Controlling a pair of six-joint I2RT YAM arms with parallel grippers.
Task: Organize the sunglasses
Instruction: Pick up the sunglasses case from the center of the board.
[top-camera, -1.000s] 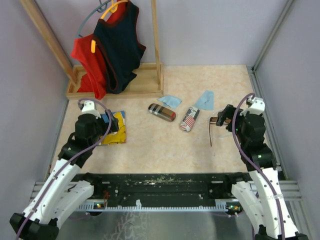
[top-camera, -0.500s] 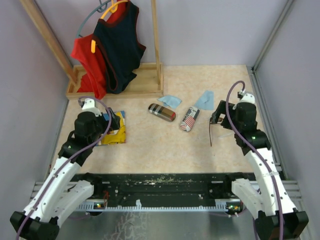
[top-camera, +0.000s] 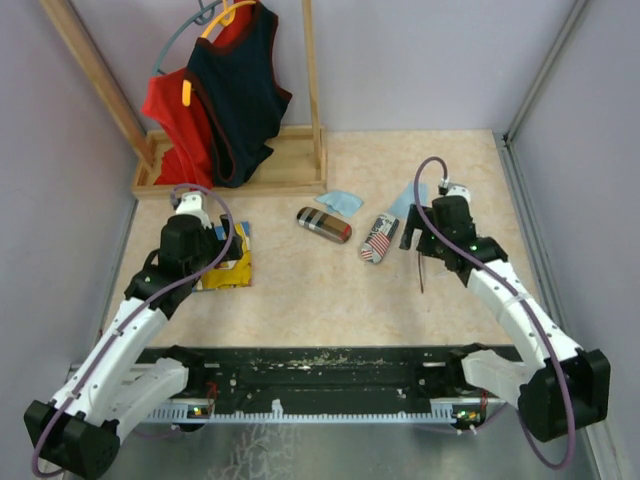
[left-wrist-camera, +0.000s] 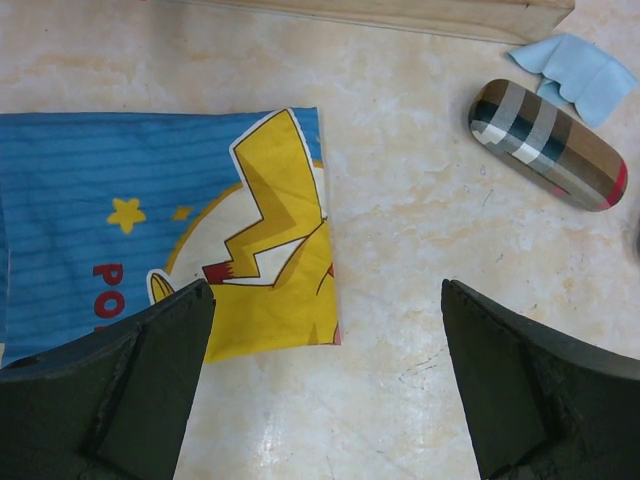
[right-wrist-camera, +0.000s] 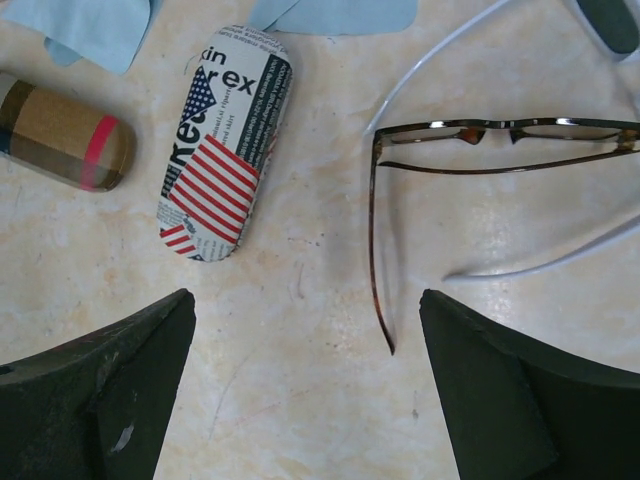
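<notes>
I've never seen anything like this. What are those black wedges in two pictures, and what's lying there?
It is a robot with two arms at a table. One picture looks down from above; the other two come from cameras on the wrists. The black wedges are fingers. The left end effector hangs open above the edge of a cartoon-print cloth, with a plaid case nearby. The right end effector hangs open between a flag-print case and the brown sunglasses, which lie together with a white-framed pair. Neither holds anything.
</notes>
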